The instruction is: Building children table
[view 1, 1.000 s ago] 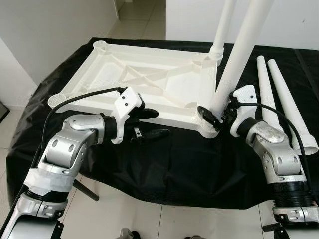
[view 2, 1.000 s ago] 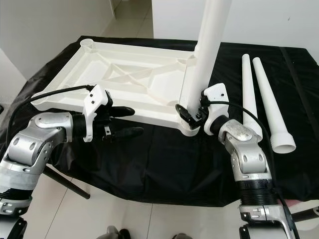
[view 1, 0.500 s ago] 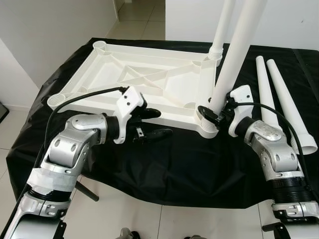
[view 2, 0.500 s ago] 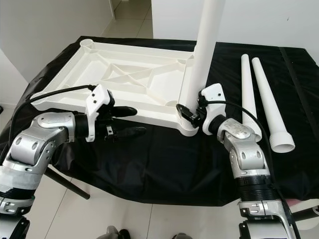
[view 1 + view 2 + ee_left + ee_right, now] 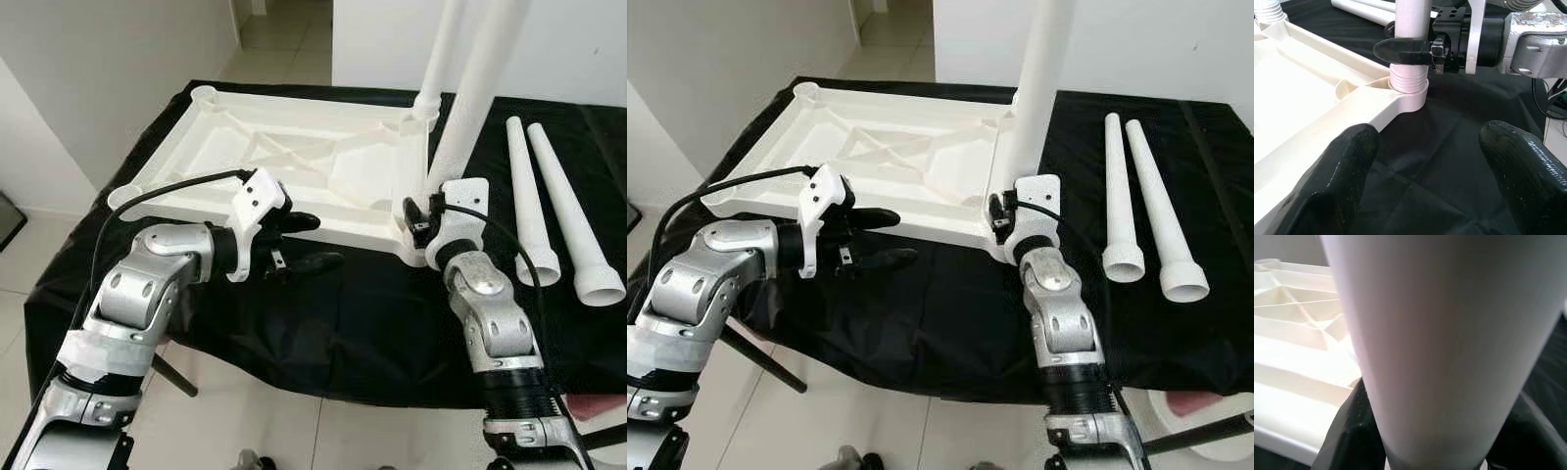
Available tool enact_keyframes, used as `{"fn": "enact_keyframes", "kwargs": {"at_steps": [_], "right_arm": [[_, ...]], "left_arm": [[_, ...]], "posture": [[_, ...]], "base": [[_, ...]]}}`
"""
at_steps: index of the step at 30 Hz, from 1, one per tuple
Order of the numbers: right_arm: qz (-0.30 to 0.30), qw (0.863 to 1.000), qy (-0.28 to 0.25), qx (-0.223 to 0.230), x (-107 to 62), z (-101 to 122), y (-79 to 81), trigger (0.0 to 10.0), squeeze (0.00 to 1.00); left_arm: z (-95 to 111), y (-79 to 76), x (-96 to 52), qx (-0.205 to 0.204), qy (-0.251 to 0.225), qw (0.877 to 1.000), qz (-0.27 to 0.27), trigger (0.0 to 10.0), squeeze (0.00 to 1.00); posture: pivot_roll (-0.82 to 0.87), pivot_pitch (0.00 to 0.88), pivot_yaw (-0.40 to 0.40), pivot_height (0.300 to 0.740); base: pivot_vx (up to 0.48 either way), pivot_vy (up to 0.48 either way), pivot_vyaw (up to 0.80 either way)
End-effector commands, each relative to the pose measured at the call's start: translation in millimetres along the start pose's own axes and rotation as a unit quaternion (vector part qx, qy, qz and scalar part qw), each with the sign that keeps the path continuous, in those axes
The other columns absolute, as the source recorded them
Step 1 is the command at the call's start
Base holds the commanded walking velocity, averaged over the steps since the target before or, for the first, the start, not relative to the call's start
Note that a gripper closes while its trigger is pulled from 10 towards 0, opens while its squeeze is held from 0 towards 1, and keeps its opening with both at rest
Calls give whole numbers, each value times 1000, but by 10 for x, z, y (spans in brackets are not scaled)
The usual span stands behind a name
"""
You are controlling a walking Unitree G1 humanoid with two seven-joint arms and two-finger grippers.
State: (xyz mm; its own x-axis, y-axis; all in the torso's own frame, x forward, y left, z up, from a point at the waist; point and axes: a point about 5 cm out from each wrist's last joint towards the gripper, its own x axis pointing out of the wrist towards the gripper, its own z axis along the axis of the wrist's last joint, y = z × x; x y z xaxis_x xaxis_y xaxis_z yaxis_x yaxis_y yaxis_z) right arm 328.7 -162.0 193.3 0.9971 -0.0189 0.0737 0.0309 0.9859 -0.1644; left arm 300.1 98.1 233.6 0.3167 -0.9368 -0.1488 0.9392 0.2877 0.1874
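Tabletop on blk cloth, tiled floor

- The upturned tabletop is plain white plastic, its ribbed underside the same white throughout.
- The upright leg at the near right corner is white; the second upright leg at the far right corner is white too.
- Two loose legs lying on the right are white.
- The cloth under everything is plain black, unpatterned.
- The left gripper has black fingers and a white wrist housing.
- The right gripper is black with a white housing.
- Both arms are silver with black cables.
- The floor is pale tile with thin dark joints.
- The walls are white.
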Motion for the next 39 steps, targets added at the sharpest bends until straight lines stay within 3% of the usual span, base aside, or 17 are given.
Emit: {"fn": "enact_keyframes", "kwargs": {"at_steps": [1,12,21,25,30,36,37,38,39], "right_arm": [[-64,990,122,-12,-136,-502,-69,0,0],[-189,968,157,46,-305,-608,40,0,0],[-219,958,167,77,-297,-578,6,0,0],[-225,958,163,70,-319,-561,29,0,0],[-266,947,168,60,-412,-602,58,0,0],[-262,948,170,62,-418,-615,102,0,0],[-258,950,165,58,-409,-601,104,10000,518],[-246,954,160,62,-391,-583,112,10000,1000],[-225,960,148,73,-358,-545,137,10000,1000]], "left_arm": [[28,40,-17,4,-1,999,36,10000,0],[16,40,-32,4,2,999,36,10000,0],[9,38,-31,3,3,999,35,10000,0],[8,39,-32,2,3,999,35,10000,0],[8,42,-35,1,4,999,37,10000,0],[8,45,-37,2,4,999,37,10000,0],[8,46,-38,2,4,999,37,10000,0],[8,46,-39,2,5,999,37,10000,0],[8,47,-40,2,5,999,37,10000,0]], "posture": [[-101,136,94,740],[-98,135,94,740],[-100,142,98,740],[-100,142,98,740],[-97,147,98,740],[-96,149,100,740],[-96,149,100,740],[-96,149,100,740],[-97,148,102,740]], "base": [[0,0,0],[0,0,0],[0,0,0],[0,0,0],[0,0,0],[0,0,0],[0,0,0],[0,0,0],[0,0,0]]}}
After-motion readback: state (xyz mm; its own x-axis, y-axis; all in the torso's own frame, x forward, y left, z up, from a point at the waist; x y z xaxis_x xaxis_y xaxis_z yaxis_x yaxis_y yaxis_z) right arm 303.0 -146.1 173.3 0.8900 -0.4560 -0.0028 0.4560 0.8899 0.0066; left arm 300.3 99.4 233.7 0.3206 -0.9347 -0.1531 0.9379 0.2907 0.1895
